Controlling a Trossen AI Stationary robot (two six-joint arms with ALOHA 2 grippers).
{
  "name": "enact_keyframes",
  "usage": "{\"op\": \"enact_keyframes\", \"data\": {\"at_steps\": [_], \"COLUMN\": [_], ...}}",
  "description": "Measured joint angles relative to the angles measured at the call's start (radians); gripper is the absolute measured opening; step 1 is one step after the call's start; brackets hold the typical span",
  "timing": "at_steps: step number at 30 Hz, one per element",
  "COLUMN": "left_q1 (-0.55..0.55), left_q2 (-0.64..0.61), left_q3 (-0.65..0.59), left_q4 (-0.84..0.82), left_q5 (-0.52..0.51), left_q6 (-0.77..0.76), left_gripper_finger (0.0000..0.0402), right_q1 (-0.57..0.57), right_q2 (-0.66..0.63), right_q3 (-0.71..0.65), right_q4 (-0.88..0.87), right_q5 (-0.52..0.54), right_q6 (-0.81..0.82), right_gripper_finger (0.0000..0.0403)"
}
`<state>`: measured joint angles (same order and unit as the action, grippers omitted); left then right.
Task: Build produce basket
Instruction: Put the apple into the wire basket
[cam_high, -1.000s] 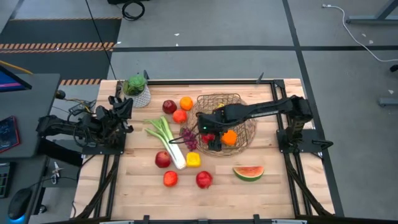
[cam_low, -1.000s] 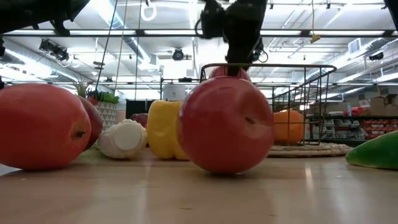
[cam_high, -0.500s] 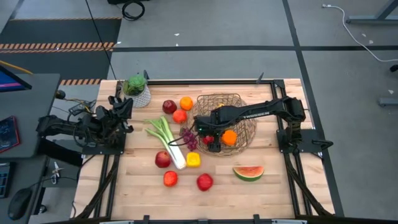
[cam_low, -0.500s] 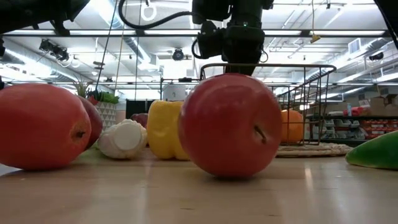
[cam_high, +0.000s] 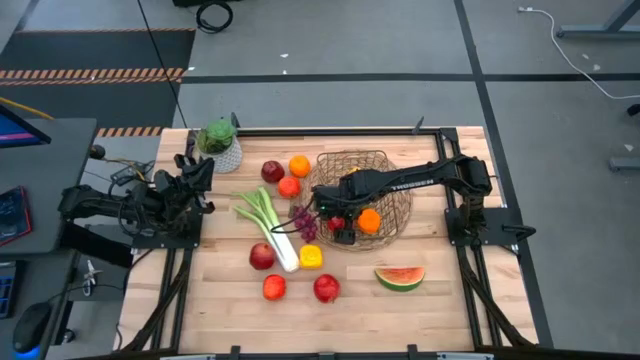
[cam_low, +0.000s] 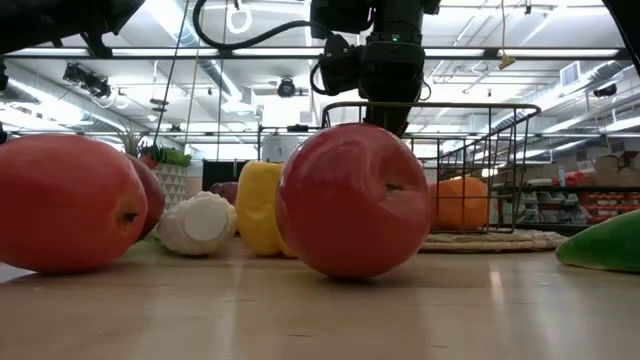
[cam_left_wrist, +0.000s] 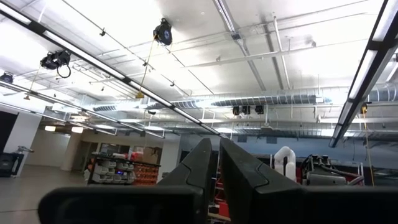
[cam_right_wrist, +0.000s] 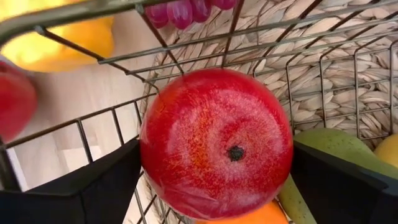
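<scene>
Right gripper (cam_high: 335, 222): hanging over the basket (cam_high: 385, 160), inside its rim on the leek side, fingers spread wide on either side of a red apple (cam_right_wrist: 216, 151) without pinching it. The apple is lying inside the wire wall beside an orange (cam_high: 369, 221).

Step in hand: judged as releasing the apple into the basket.

Next move: lifting clear, then reaching for loose produce such as the grapes (cam_high: 303, 222) just outside the basket.

Left gripper (cam_high: 196, 172): fingers pressed together, waiting well away from the basket.
</scene>
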<state>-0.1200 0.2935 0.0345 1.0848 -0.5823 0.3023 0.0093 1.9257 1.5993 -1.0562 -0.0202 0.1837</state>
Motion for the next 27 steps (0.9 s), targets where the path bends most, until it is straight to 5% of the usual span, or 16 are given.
{"op": "enact_keyframes", "data": {"at_steps": [12, 16, 27], "left_q1": [0.000, 0.000, 0.000], "left_q2": [0.000, 0.000, 0.000], "left_q3": [0.000, 0.000, 0.000], "left_q4": [0.005, 0.000, 0.007], "left_q5": [0.000, 0.000, 0.000], "left_q6": [0.008, 0.008, 0.001], "left_gripper_finger": [0.0037, 0.0035, 0.0040], "right_q1": [0.000, 0.000, -0.011], "right_q2": [-0.001, -0.007, -0.014], "right_q3": [0.104, 0.118, 0.116], "right_q4": [-0.141, -0.140, -0.129], "right_q5": [0.001, 0.086, -0.003], "right_q6": [-0.013, 0.006, 0.035], "right_gripper_finger": [0.0399, 0.0400, 0.0400]}}
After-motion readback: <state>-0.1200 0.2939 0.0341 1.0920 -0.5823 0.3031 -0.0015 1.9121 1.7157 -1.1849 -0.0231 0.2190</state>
